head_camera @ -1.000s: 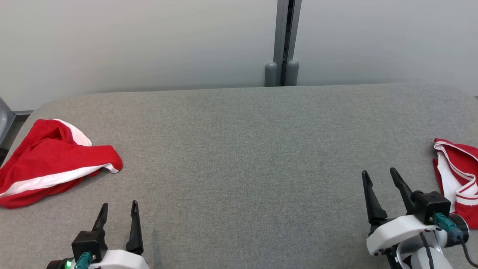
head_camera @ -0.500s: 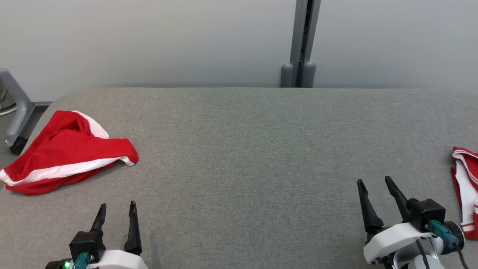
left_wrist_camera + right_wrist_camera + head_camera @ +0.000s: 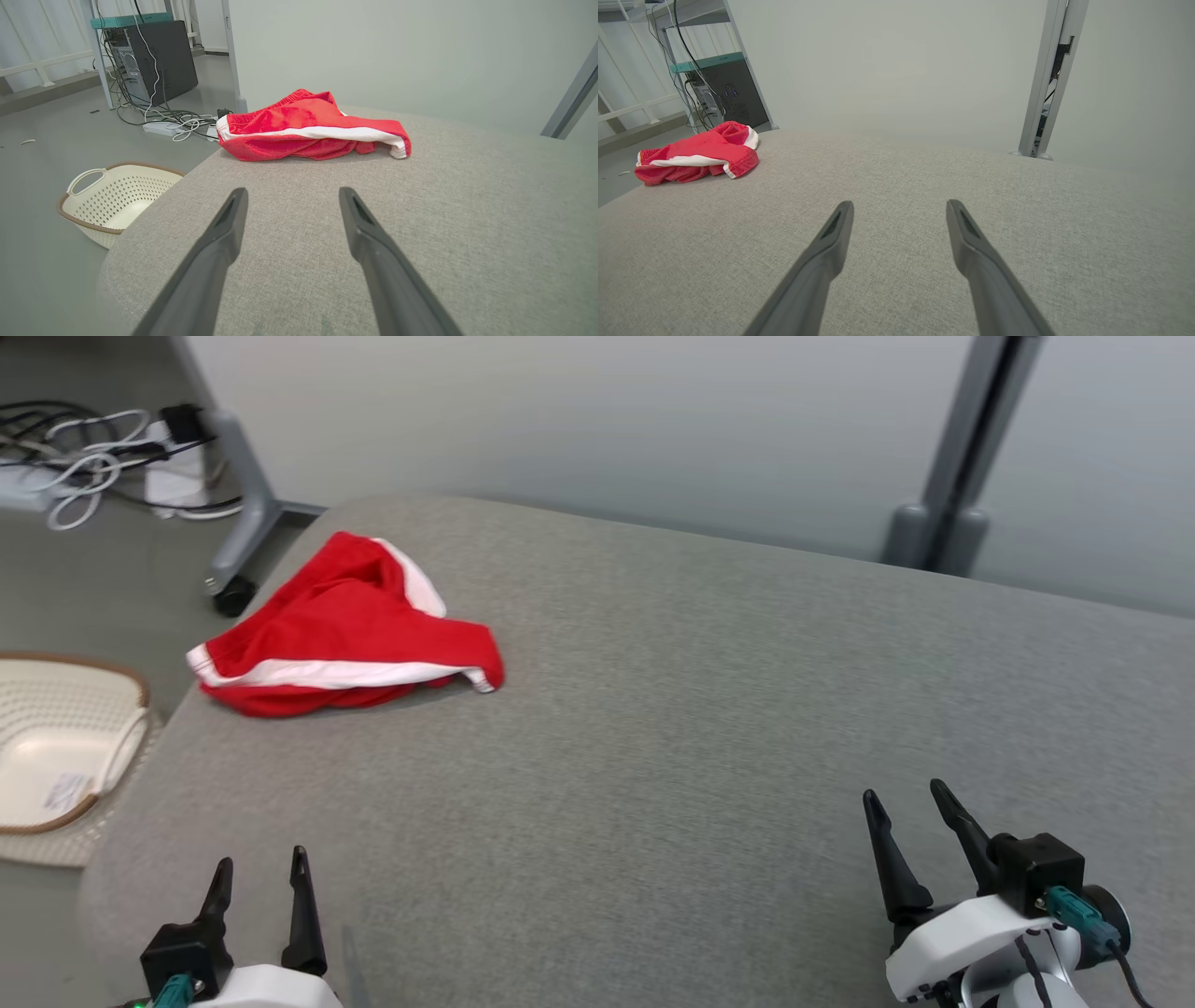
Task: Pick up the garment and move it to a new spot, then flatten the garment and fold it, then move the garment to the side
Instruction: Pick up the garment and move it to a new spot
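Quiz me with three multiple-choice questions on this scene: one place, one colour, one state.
1. Where on the grey fabric-covered table does the crumpled red garment with white trim lie? A left end; B middle; C right end.
2. What colour is the perforated plastic basket? A blue; B cream; C black.
3. How does the left pincer stand? A shut on garment; B shut, empty; C open, empty.
Answers: A, it lies by the left edge; B, cream walls, brown rim; C, fingers spread over bare table.
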